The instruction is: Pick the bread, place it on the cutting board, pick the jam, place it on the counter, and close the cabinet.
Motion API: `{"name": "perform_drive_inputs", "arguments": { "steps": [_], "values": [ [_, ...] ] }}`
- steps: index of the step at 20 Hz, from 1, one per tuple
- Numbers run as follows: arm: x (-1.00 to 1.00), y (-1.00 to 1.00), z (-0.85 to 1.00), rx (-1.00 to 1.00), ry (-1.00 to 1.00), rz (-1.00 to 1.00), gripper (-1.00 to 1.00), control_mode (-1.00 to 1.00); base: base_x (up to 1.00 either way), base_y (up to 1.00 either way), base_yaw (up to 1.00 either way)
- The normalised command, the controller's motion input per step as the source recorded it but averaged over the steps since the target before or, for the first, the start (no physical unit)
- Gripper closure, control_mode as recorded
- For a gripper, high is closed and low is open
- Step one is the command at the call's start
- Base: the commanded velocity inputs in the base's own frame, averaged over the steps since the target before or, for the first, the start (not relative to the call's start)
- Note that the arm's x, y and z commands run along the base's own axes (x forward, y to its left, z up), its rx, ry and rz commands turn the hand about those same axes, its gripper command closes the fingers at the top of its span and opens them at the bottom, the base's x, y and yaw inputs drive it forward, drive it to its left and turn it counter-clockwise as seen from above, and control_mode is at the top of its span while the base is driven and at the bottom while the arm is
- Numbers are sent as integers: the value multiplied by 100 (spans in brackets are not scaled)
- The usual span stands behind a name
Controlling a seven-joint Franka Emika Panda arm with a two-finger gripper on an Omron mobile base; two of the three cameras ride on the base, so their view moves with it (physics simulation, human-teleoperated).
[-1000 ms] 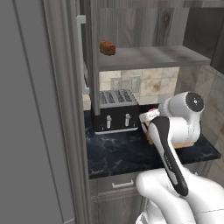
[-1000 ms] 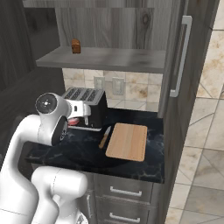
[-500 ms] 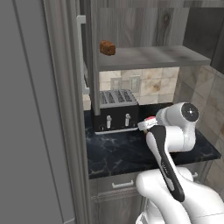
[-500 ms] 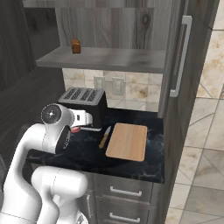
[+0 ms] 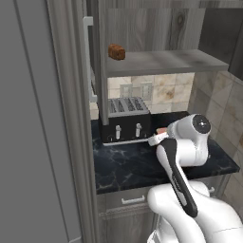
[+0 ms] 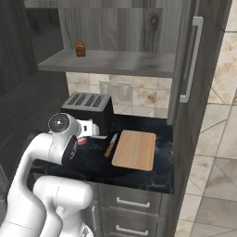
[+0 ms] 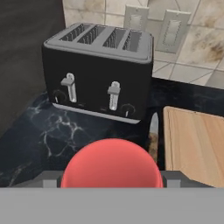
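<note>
1. Gripper (image 7: pixel 112 183) is clamped on the jam (image 7: pixel 110 164). In the hand view the red jar sits between the two dark tips, pressed against both. A half-closed claw fits a squat jar.
2. The jam hangs low over the counter (image 5: pixel 128 166), just in front of the toaster (image 5: pixel 126 121). In the right base view the jar (image 6: pixel 83 141) shows red, tucked under the hand. I judge this to be the carry or lowering step for the jam.
3. I cannot tell whether the jar touches the counter yet.
4. Jam axis: it is squat, so it has no real long axis. The hand camera sees a round red end, so the jar's axis runs along the gripper, toward the toaster front. I cannot tell which end is the lid.
5. Bread (image 5: pixel 116 51) is on the shelf inside the cabinet (image 6: pixel 115 28), well apart from the arm. It is a small brown chunk with its longer side running roughly front to back. It is not yet moved.
6. Cutting board (image 6: pixel 135 149) lies flat on the counter, right of the toaster, long axis running front to back. The knife (image 6: pixel 110 145) lies just beside its left edge, roughly parallel to it.
7. The door (image 6: pixel 187 60) stands ajar, handle outward, so closing is still to do.
</note>
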Motion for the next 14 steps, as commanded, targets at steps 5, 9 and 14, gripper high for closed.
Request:
{"name": "perform_drive_inputs", "arguments": {
  "steps": [5,9,14],
  "values": [
    [39,8,-38,0,0,0,100,-100,0,0,0],
    [45,4,-35,0,0,0,100,-100,0,0,0],
    [41,2,-34,0,0,0,100,-100,0,0,0]
  ]
}}
